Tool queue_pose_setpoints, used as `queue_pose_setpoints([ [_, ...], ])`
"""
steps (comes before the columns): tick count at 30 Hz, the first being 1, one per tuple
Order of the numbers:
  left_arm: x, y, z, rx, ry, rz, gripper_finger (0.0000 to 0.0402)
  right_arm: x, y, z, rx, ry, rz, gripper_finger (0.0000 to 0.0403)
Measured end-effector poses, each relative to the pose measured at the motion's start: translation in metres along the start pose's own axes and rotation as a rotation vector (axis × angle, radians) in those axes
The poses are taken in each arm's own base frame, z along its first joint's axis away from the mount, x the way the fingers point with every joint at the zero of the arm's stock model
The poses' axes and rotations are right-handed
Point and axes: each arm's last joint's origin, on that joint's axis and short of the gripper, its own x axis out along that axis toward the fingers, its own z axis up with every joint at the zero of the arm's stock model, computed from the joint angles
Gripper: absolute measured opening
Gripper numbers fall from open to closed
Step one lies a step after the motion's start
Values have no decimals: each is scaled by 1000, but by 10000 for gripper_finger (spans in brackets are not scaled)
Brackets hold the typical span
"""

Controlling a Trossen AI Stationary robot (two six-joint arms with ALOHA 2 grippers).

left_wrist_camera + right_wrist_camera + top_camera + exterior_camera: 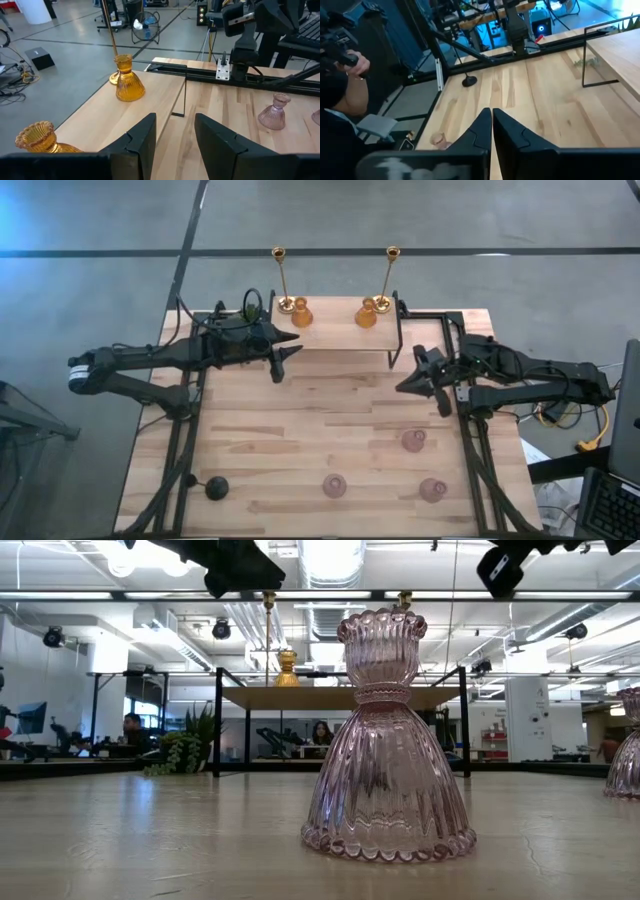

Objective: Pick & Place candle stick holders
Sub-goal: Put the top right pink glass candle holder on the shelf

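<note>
Both arms hover over the bench, and the small raised shelf at its far side already carries two tall brass holders and two amber glass holders. The right tool is clenched on nothing, its two fingers pressed together in the right wrist view with bare wood under them. The left tool stands half released and empty, just at the front edge of the shelf, with one amber holder just beyond its fingers and the other close at its side. Three pink glass holders wait on the bench on the near side of the right tool, well apart from it, and one of them, the middle one, fills the low view. The black stemmed holder sits far from both tools, at the near corner on the left arm's side. I judge the step in hand is a reach for a pink holder by the right tool. To do it well, the tool should first spread its fingers wide, come down straight over the narrow neck above the flared skirt, and close gently there, because the ribbed glass may slip or tip. When it lifts, it should rise clear of the shelf's black frame before it moves toward the free middle of the shelf.
</note>
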Motion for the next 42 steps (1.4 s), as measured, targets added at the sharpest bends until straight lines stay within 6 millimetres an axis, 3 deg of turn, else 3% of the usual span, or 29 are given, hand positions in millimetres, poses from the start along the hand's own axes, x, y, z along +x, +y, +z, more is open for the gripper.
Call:
queue_pose_setpoints([
  [30,-1,0,-2,-6,21,-6,140,3,-2,-1,-2,14,-10,8],
  [35,-2,-6,-12,-5,127,-163,140,3,-2,-1,-2,14,-10,8],
  [42,-4,-27,-14,-15,141,-373,140,3,-2,-1,-2,14,-11,8],
])
